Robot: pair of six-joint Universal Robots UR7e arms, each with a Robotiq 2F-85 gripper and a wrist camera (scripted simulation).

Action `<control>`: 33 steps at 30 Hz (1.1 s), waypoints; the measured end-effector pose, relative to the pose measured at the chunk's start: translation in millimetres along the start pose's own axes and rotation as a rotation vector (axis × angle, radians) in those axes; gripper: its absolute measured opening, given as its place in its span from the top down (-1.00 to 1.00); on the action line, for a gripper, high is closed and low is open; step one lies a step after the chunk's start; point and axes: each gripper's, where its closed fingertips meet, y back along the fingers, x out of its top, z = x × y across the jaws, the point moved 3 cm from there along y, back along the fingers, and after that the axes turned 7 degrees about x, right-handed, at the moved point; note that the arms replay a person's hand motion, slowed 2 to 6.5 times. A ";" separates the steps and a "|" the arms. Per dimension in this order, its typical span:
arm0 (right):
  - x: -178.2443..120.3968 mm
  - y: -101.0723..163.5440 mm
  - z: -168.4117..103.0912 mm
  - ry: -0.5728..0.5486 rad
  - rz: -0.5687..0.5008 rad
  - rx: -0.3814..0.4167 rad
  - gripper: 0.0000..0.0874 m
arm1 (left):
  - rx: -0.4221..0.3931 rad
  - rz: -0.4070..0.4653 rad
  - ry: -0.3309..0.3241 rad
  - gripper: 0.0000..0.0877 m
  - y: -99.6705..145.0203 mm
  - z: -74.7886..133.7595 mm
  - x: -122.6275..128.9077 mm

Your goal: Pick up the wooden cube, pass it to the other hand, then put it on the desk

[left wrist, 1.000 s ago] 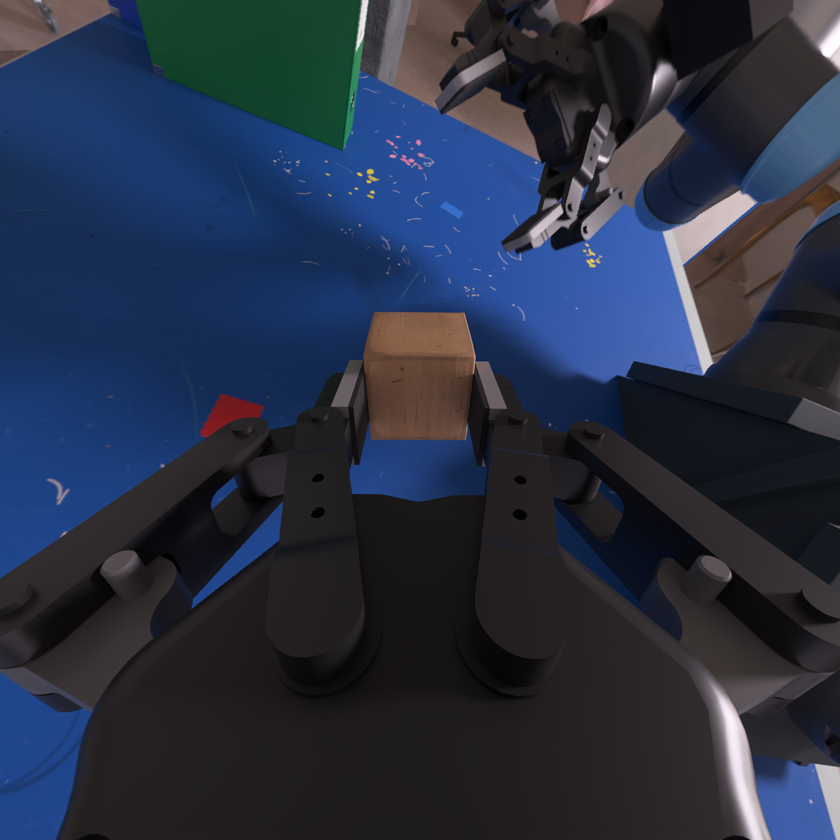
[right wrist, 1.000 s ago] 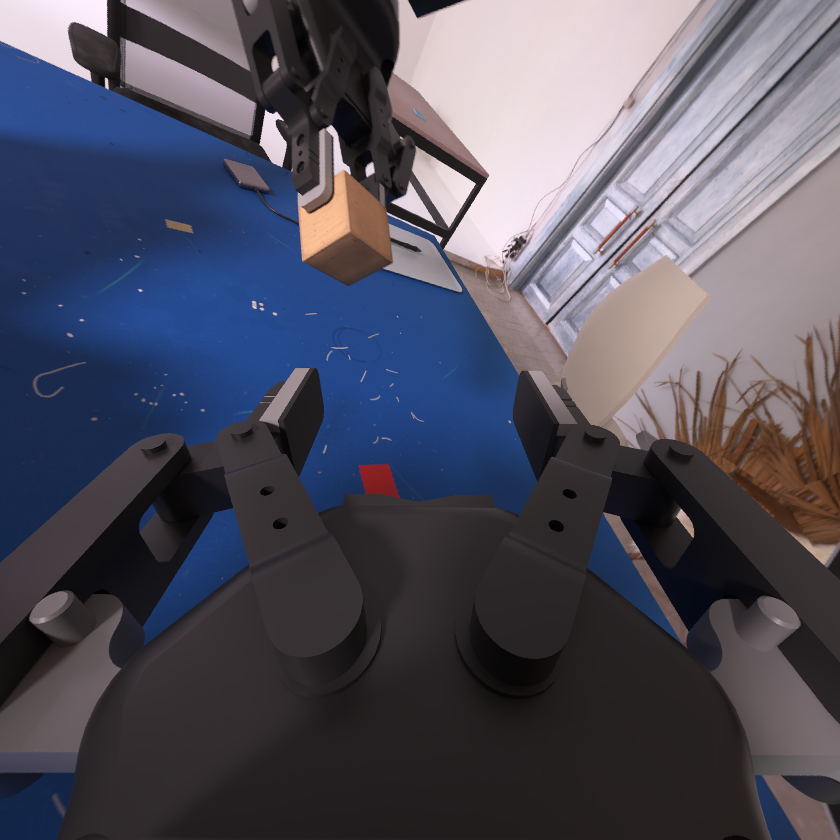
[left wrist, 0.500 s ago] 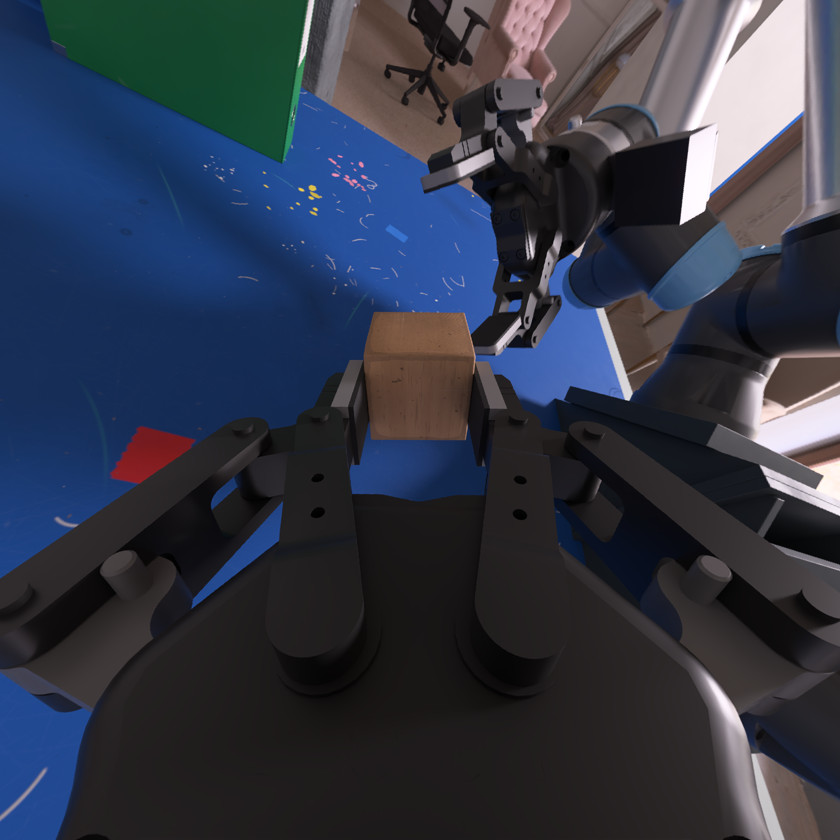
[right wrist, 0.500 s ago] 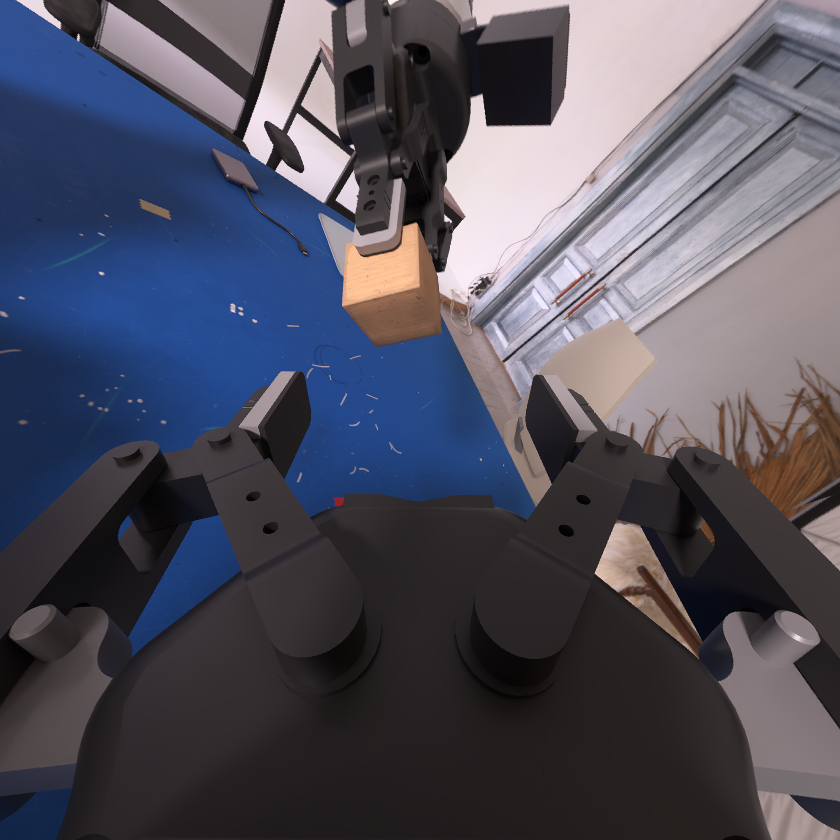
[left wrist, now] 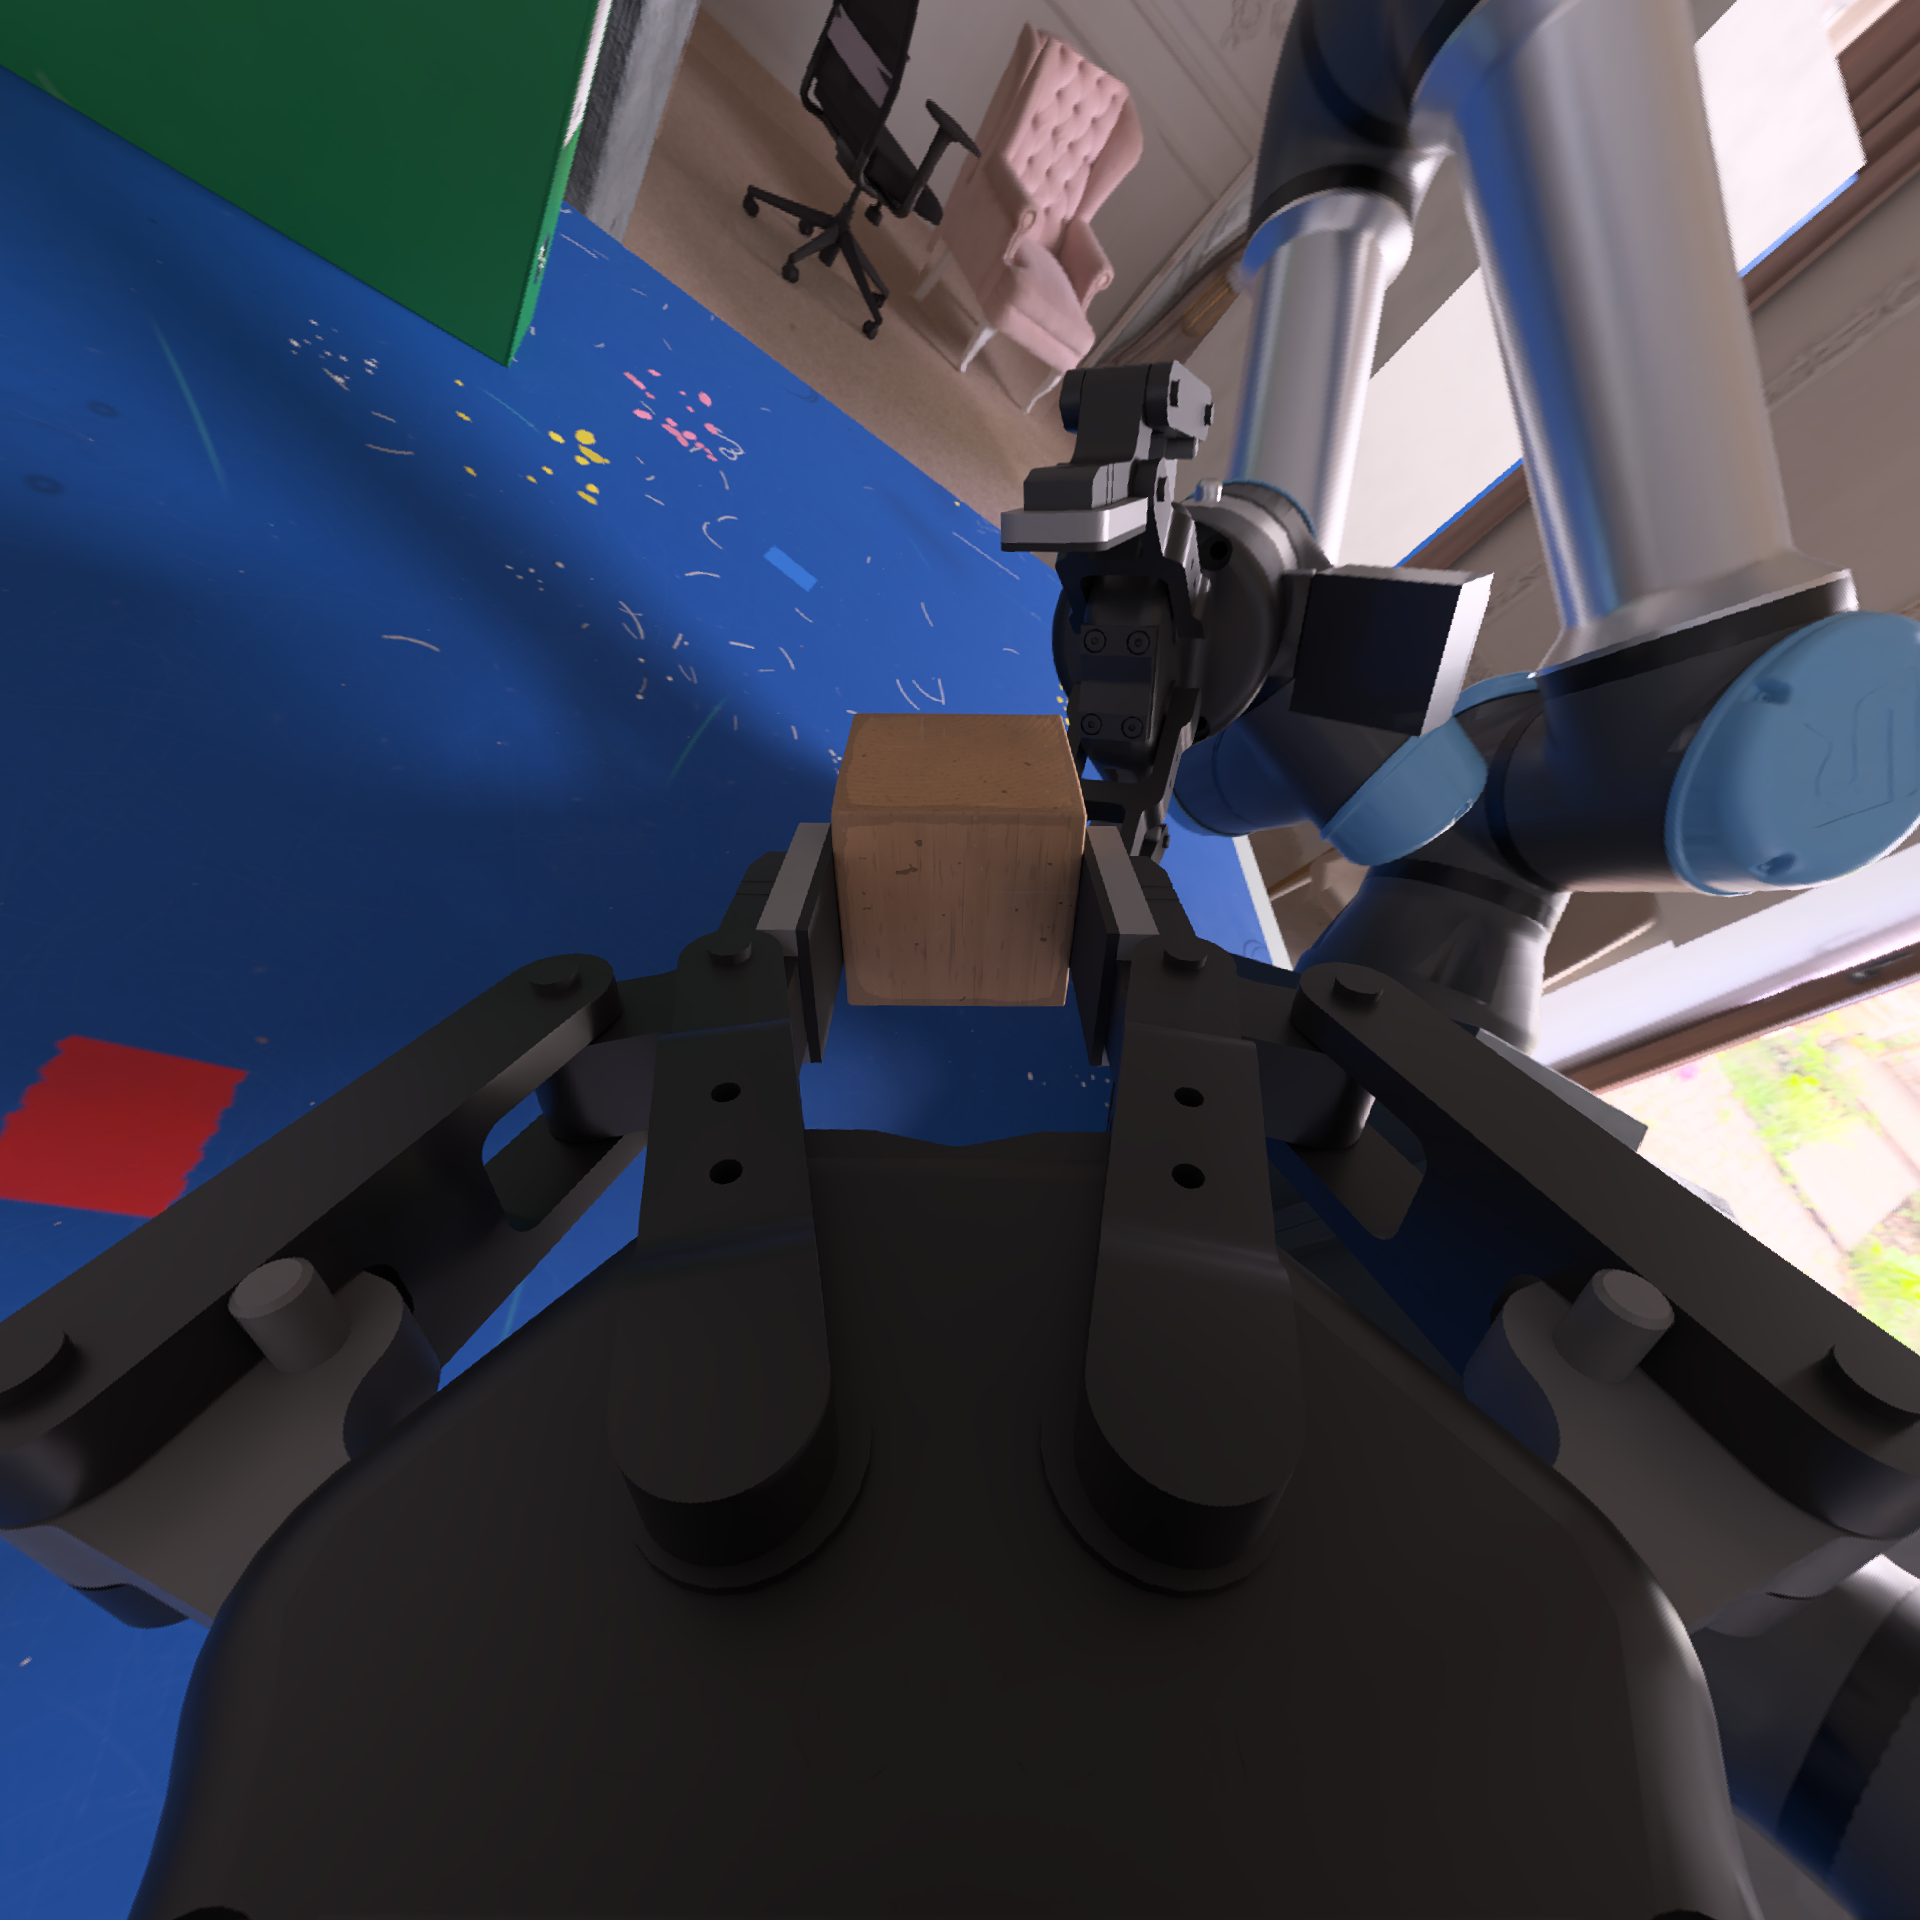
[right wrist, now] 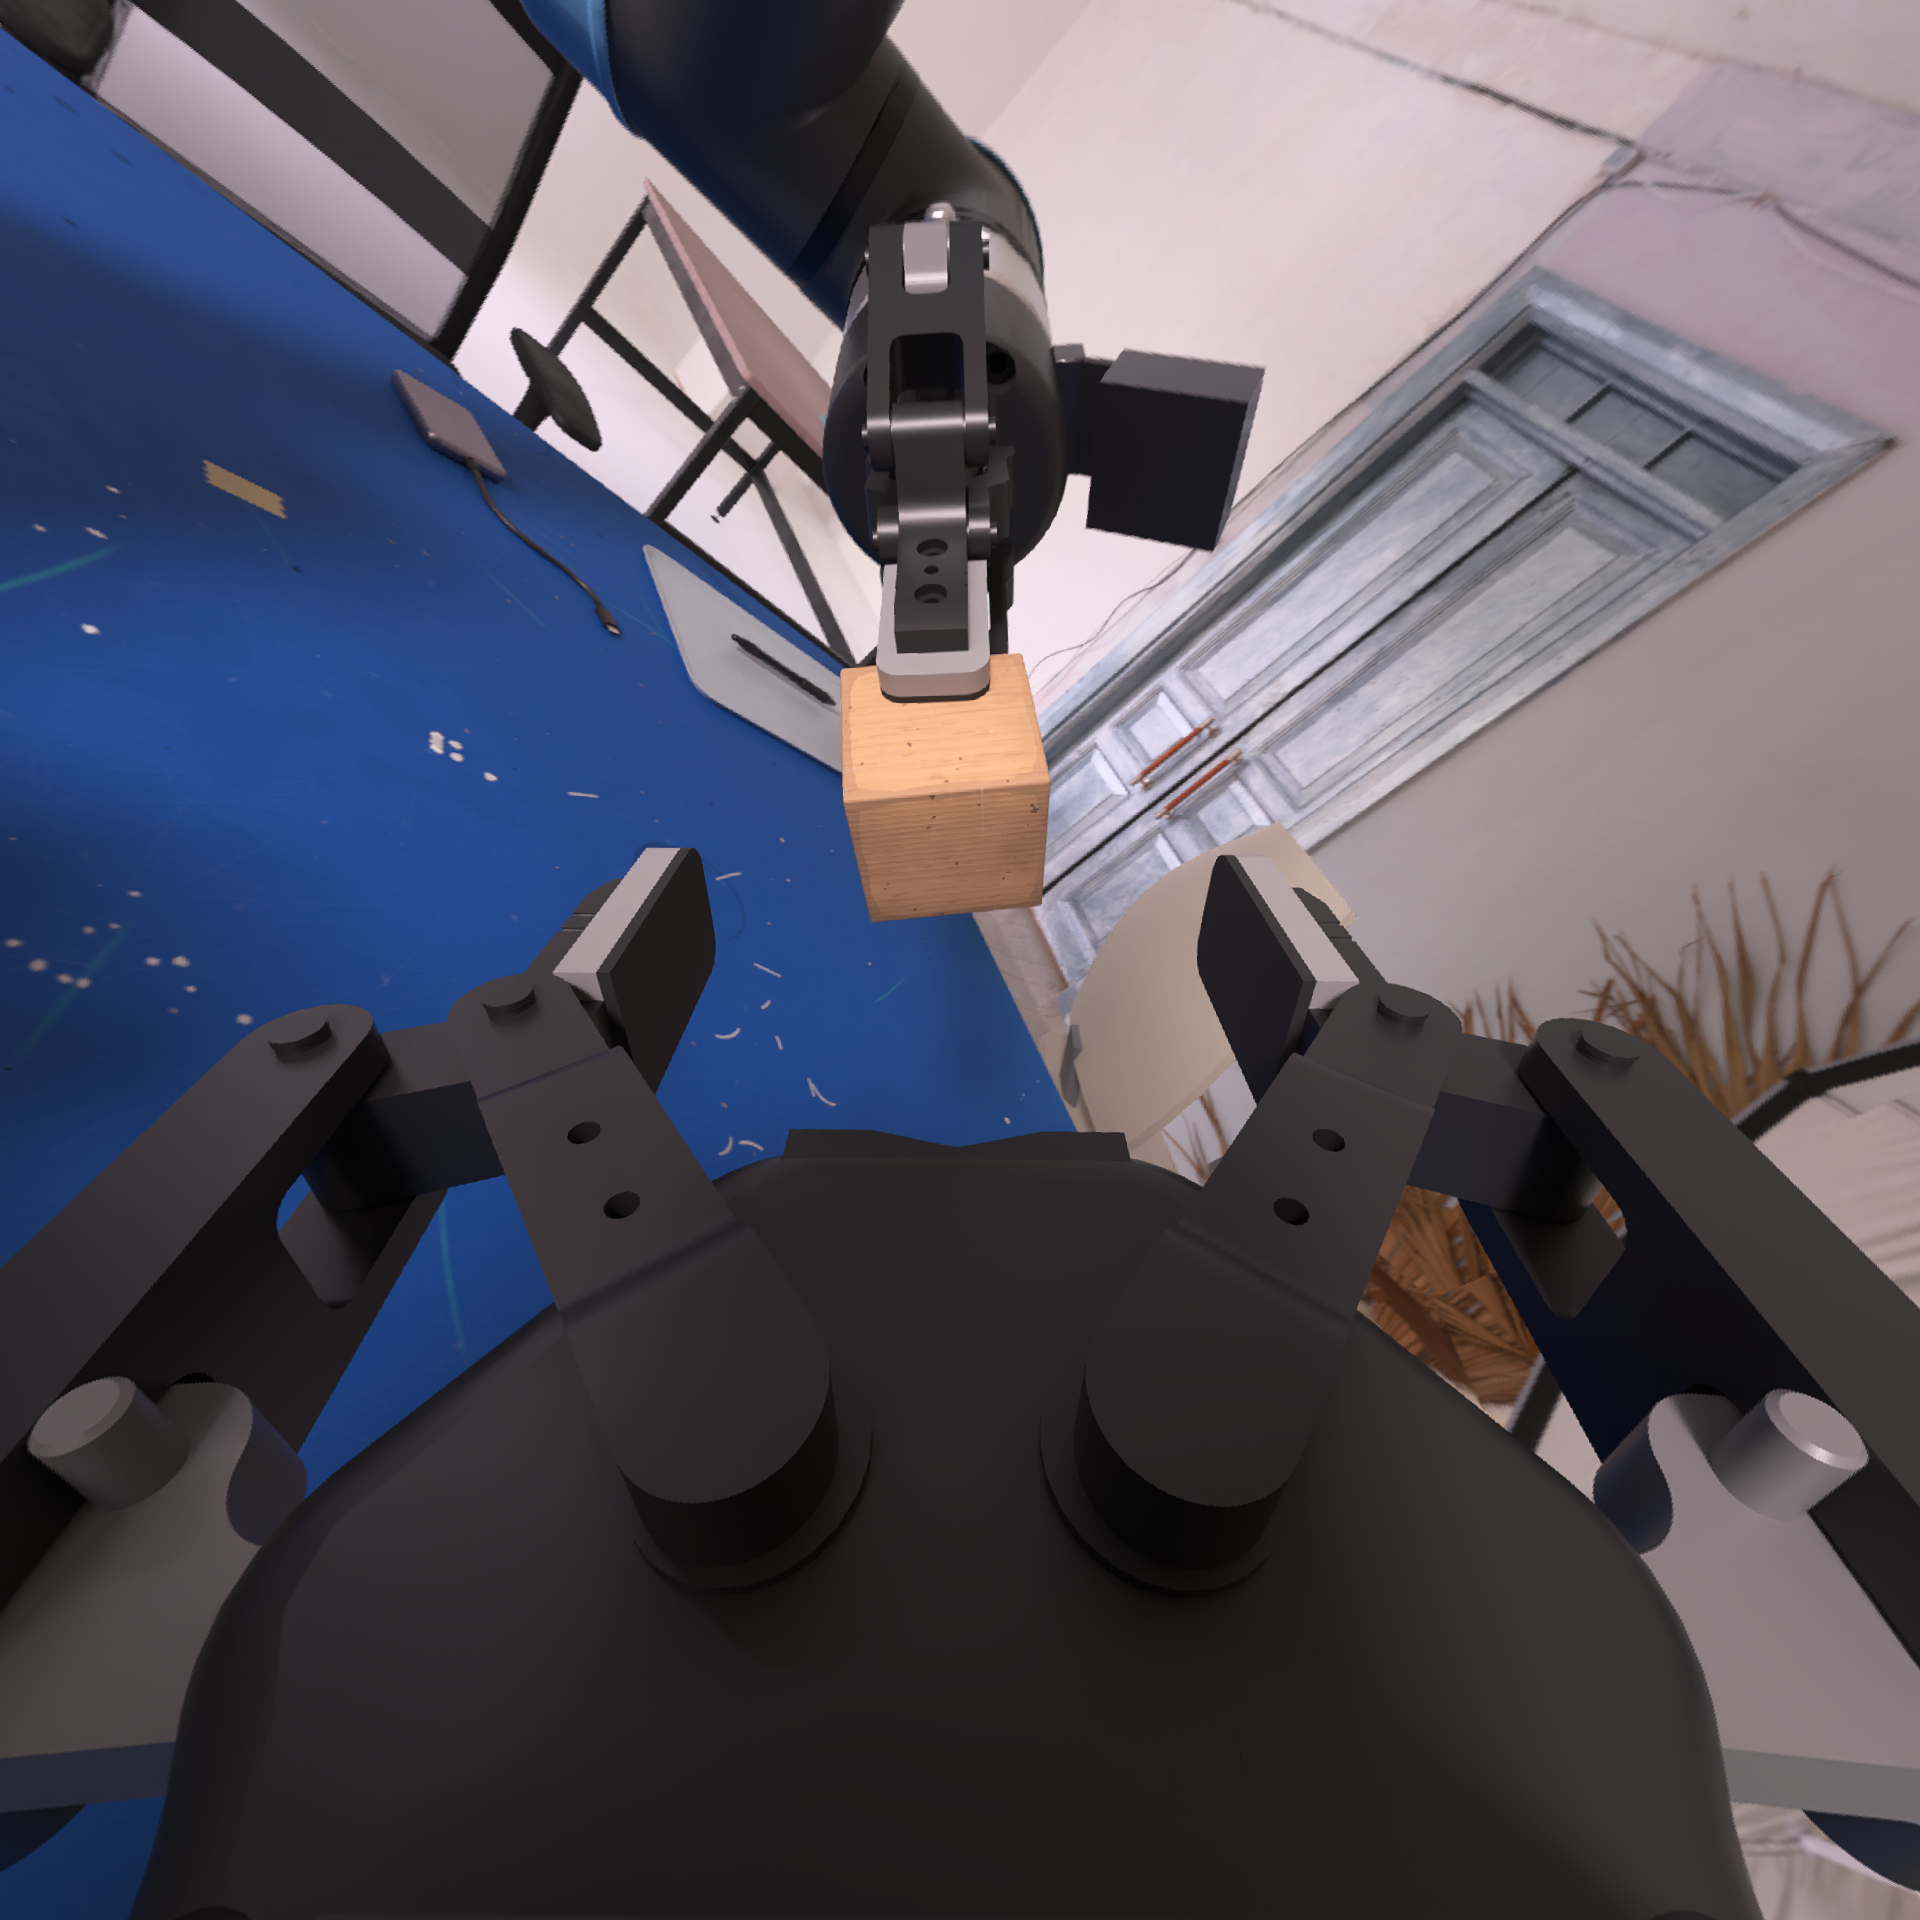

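The wooden cube [left wrist: 956, 873] sits between the fingers of my left gripper [left wrist: 956, 925], which is shut on it and holds it in the air above the blue desk [left wrist: 312, 727]. In the right wrist view the cube [right wrist: 945, 800] hangs just beyond my right gripper [right wrist: 956, 935], which is open and empty, its fingers wider apart than the cube. One left finger [right wrist: 930, 623] presses on the cube's upper face. In the left wrist view the right gripper [left wrist: 1101, 665] faces the cube from behind it. Its lower finger is hidden by the cube.
A green box [left wrist: 312, 135] stands at the desk's far left and a red patch [left wrist: 114, 1122] lies on the desk. A small grey device with a cable [right wrist: 447, 426] and a flat grey pad [right wrist: 748, 665] lie near the desk's edge. Chairs stand on the floor beyond.
The two grippers have come closer and turned to face each other. The cube, still held by the left gripper, now sits just ahead of the right gripper's open fingers.
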 end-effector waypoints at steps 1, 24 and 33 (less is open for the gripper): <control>0.3 0.1 0.2 0.008 0.003 -0.012 -0.85 | -0.010 0.001 0.009 0.13 -1.1 -0.1 0.2; 2.4 1.1 -0.8 0.082 0.009 -0.098 -0.76 | -0.153 -0.007 0.070 0.13 -22.0 2.9 0.4; -1.5 0.4 0.4 0.070 -0.009 -0.078 -0.68 | -0.196 -0.010 0.066 0.13 -26.1 7.9 0.5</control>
